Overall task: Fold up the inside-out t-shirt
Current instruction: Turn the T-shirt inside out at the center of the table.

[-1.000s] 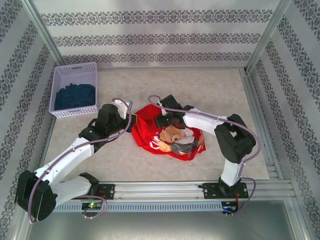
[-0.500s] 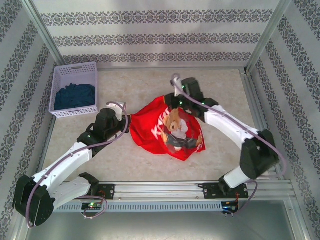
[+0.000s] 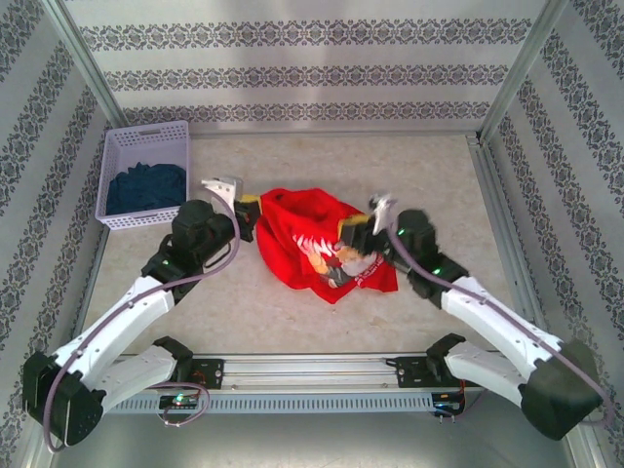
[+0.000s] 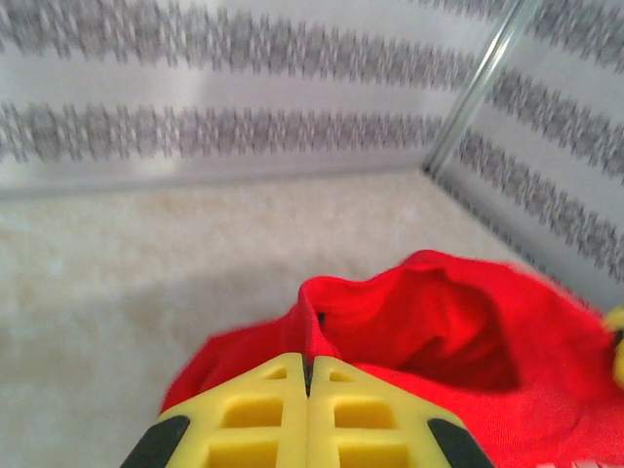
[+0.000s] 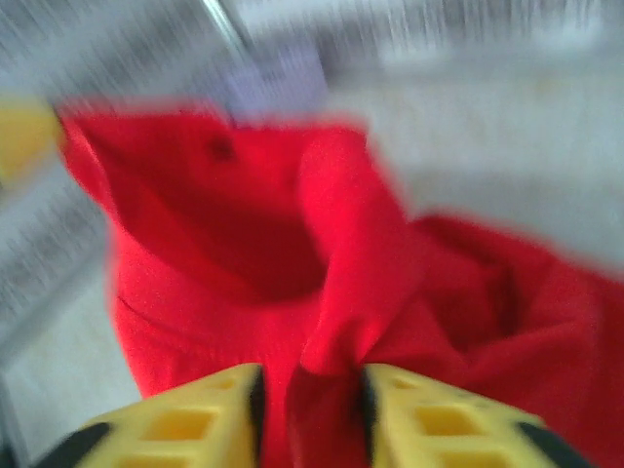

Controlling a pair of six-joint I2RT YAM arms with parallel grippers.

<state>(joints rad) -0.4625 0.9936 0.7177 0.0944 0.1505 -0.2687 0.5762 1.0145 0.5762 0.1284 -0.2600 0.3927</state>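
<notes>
T-shirt [image 3: 304, 234] bunched, long axis roughly left-right across the table. Left gripper [image 3: 248, 207] clenched on its left edge; right gripper [image 3: 354, 234] is part-open around a fold at its right end.

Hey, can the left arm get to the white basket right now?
Probably yes: the basket sits close by with nothing between. But the left tool is shut on the red t-shirt, so it would drag that along.
</notes>
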